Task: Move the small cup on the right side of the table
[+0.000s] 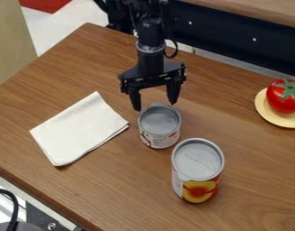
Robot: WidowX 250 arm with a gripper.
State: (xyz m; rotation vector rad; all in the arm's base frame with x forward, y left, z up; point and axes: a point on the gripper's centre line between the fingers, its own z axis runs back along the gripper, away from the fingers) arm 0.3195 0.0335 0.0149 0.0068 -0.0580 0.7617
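1. Across the left of the wooden table (83, 58), a folded white cloth (79, 131) lies flat.

2. At center, the black gripper (155, 105) hangs over the far edge of the small can (159, 128), apparently the task's cup, its two fingers apart and nothing between them. A straight descent from here, too far back, could land a fingertip on the rim and tip the can; a grasp at that edge alone could let it slip. A low carry to the right could knock the larger can (197, 169), which stands close by.

3. Upright just to the right of the cloth's right edge, the small can points its grey top to the ceiling; its long axis, only slightly longer than its width, runs vertically.

4. To its near right, the larger can also stands upright, its label toward the camera.

5. At far right, a red tomato (282, 101) sits on a pale yellow plate (267, 116).
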